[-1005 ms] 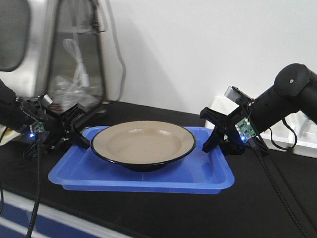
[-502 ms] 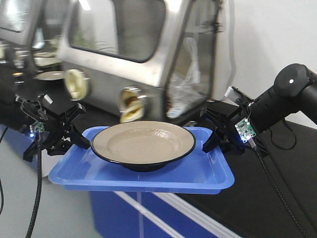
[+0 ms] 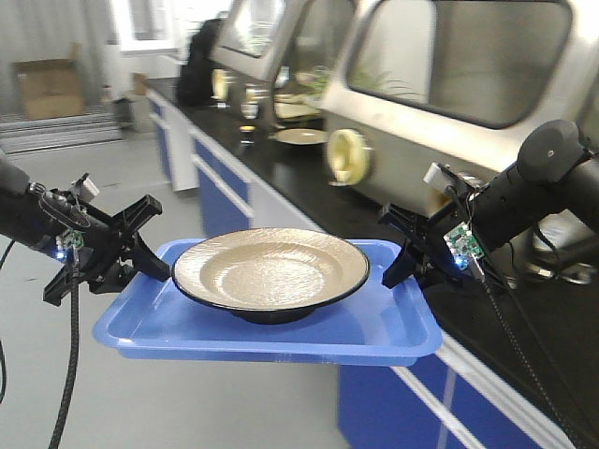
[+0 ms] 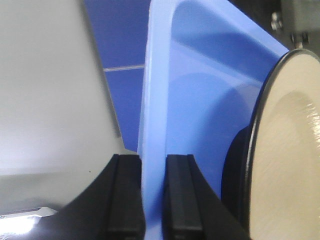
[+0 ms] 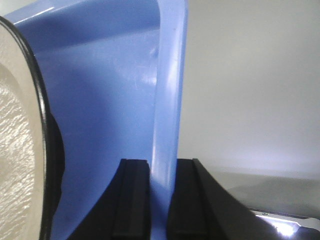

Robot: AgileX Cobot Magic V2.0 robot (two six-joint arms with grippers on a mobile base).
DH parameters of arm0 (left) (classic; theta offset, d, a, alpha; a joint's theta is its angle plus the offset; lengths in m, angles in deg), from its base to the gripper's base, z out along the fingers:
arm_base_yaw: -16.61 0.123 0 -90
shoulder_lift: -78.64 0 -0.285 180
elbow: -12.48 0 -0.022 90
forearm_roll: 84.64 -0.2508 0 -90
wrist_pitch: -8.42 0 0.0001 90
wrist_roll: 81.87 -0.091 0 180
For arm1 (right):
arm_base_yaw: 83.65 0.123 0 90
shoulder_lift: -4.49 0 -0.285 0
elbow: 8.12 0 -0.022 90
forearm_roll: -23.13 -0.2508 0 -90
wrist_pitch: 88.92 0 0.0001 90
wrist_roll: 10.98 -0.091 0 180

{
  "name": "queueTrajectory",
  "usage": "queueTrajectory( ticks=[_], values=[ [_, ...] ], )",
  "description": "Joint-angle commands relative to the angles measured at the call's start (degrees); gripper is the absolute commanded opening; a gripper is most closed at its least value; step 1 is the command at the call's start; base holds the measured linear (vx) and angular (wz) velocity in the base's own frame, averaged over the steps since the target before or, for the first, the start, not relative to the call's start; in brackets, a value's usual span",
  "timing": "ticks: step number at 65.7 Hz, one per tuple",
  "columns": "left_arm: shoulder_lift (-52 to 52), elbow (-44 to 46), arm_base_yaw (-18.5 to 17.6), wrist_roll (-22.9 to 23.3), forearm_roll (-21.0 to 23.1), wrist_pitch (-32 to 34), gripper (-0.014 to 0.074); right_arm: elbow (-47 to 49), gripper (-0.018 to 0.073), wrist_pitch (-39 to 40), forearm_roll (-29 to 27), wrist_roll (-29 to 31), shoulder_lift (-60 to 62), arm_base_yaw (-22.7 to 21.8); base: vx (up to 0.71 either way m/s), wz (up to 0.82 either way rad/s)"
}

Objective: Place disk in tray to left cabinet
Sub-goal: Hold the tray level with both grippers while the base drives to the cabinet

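Big black counter (image 3: 234,154) ran from upper left to the right edge, close on my right side; clipping it, I judged, would jolt everything. Blue cabinets were in view. The blue tray (image 3: 234,327) hung mid-frame, resting on nothing. If one arm dipped, the thin rim could slip from a pinch and the glossy plate (image 3: 271,267) slide over the low edge. The plate sat centred, between both sets of jaws, its black rim near each. My left gripper (image 3: 150,254) clamped the tray's left rim, my right gripper (image 3: 398,251) the right rim.
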Motion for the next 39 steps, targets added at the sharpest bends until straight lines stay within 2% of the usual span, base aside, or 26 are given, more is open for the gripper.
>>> queueTrajectory(
  ticks=[1,39],
  values=[
    [-4.0,2.3,-2.0,1.2,12.5,-1.4,-0.0001,2.2,-0.0005,2.2,-11.6,0.3,4.1,1.8,0.08,0.7],
    [-4.0,2.3,-2.0,1.2,12.5,-1.4,-0.0001,2.2,-0.0005,2.2,-11.6,0.3,4.1,1.8,0.15,0.62]
  ],
)
